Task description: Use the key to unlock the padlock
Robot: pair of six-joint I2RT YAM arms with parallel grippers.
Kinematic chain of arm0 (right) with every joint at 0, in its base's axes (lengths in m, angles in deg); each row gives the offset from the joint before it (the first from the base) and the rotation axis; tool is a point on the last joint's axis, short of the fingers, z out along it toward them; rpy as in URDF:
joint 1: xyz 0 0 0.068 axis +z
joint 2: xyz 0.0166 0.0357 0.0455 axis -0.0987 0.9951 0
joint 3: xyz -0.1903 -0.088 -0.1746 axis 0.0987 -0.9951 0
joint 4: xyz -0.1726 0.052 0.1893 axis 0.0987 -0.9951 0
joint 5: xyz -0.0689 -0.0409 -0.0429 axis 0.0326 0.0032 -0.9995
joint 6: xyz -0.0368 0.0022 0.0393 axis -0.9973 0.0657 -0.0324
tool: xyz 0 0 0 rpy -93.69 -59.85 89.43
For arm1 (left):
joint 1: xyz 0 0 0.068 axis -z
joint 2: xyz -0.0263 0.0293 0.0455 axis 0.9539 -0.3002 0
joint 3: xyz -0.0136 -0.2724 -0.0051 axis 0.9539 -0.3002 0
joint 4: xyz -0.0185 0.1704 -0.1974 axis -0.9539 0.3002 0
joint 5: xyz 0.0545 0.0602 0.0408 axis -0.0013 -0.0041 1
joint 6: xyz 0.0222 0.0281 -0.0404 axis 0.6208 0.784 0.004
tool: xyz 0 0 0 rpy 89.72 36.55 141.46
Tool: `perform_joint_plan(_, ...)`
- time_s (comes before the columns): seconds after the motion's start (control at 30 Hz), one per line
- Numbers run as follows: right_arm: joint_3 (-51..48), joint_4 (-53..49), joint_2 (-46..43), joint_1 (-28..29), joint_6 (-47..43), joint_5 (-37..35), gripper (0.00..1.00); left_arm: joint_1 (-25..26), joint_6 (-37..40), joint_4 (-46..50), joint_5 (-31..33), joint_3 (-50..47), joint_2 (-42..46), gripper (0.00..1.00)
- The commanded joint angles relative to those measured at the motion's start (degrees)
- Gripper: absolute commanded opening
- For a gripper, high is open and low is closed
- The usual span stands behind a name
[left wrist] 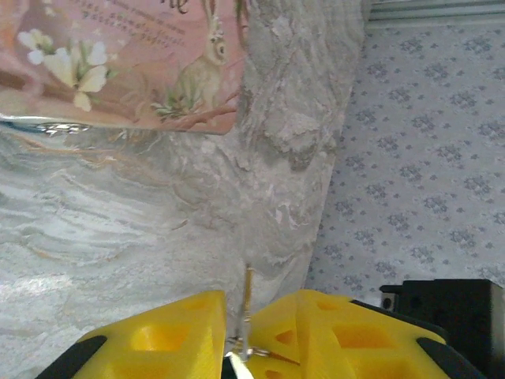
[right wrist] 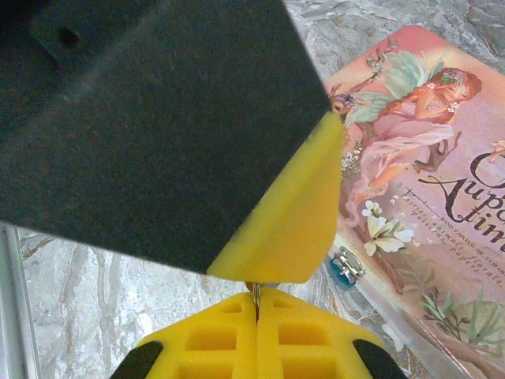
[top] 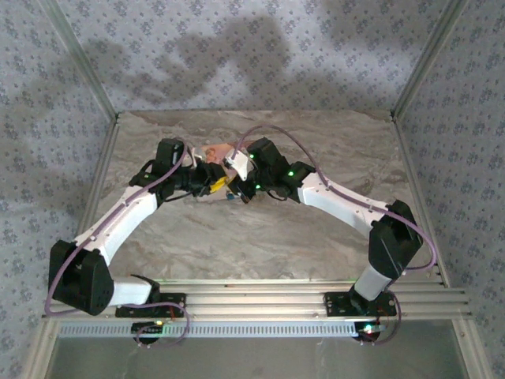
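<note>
The tiny blue padlock (right wrist: 345, 267) with its pale metal part lies on the table against the edge of the pink box (right wrist: 426, 181). A thin brass key (left wrist: 249, 296) stands edge-on in the narrow gap between my left gripper's (left wrist: 239, 304) yellow fingers. A sliver of space shows on the key's left side. A metal ring hangs at the key's base. My right gripper (right wrist: 257, 290) is shut on a thin metal piece of the key, tip to tip with the left finger (right wrist: 292, 229). Both grippers (top: 221, 185) meet above the front part of the box.
The pink illustrated box (left wrist: 118, 63) lies flat at the back centre of the marble table (top: 260, 237). Patterned walls (left wrist: 426, 158) and metal frame posts close in the table on three sides. Purple cables loop off both arms.
</note>
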Motion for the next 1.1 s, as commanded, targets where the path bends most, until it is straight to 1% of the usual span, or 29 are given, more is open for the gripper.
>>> perform_joint_plan(0.0, 1.8, 0.1, 0.6, 0.5, 0.0, 0.2, 0.00, 0.4, -0.7, -3.7, -1.9, -1.5, -0.1, 0.29)
perform_joint_plan(0.17, 1.4, 0.5, 0.2, 0.5, 0.5, -0.1, 0.00, 0.4, -0.6, -4.5, -2.2, -2.2, -0.5, 0.22)
perform_joint_plan(0.23, 1.1, 0.7, 0.0, 0.5, 0.8, -0.3, 0.00, 0.4, -0.3, -5.1, -2.3, -2.3, -0.5, 0.14)
perform_joint_plan(0.3, 0.7, 1.0, -0.2, 0.5, 1.4, -0.7, 0.00, 0.4, 0.6, -6.5, -2.4, -2.5, -0.3, 0.02)
perform_joint_plan(0.33, 0.4, 1.2, -0.4, 0.5, 1.8, -1.1, 0.00, 0.4, 1.3, -7.0, -2.4, -2.6, -0.1, 0.00)
perform_joint_plan(0.37, 0.0, 1.6, -0.7, 0.5, 2.3, -1.8, 0.00, 0.4, 2.3, -7.5, -2.3, -2.7, 0.2, 0.00)
perform_joint_plan(0.4, -0.5, 2.1, -1.0, 0.5, 2.7, -2.5, 0.03, 0.3, 3.7, -8.2, -2.2, -2.8, 0.3, 0.00)
perform_joint_plan(0.47, -1.1, 2.8, -1.8, 0.4, 3.4, -3.8, 0.15, 0.3, 5.7, -9.7, -2.0, -3.3, 0.6, 0.00)
perform_joint_plan(0.57, -1.5, 2.4, -3.6, 0.3, 4.2, -5.0, 0.35, -0.3, 7.0, -15.3, -2.5, -4.8, 0.5, 0.00)
perform_joint_plan(0.6, -1.9, 2.1, -4.6, 0.2, 4.5, -5.2, 0.41, -0.5, 7.7, -16.9, -2.9, -5.0, 0.3, 0.00)
perform_joint_plan(0.63, -2.4, 1.9, -5.6, 0.1, 4.9, -5.3, 0.43, -0.7, 8.8, -17.8, -3.3, -5.0, 0.1, 0.00)
perform_joint_plan(0.7, -3.7, 1.3, -8.7, -0.6, 6.3, -5.1, 0.46, -1.1, 12.4, -19.1, -4.7, -4.3, -0.4, 0.00)
perform_joint_plan(0.83, -7.2, 1.5, -15.6, -3.5, 10.9, -2.3, 0.47, -1.6, 20.3, -19.9, -8.7, -2.6, -0.8, 0.00)
perform_joint_plan(0.93, -8.6, 1.2, -19.7, -7.1, 16.0, 1.2, 0.47, -1.5, 27.0, -19.9, -11.3, -1.4, 0.0, 0.00)
perform_joint_plan(1.07, -8.6, 2.5, -22.4, -12.4, 23.8, 7.7, 0.43, -1.3, 34.2, -18.5, -14.1, 0.0, 1.4, 0.00)
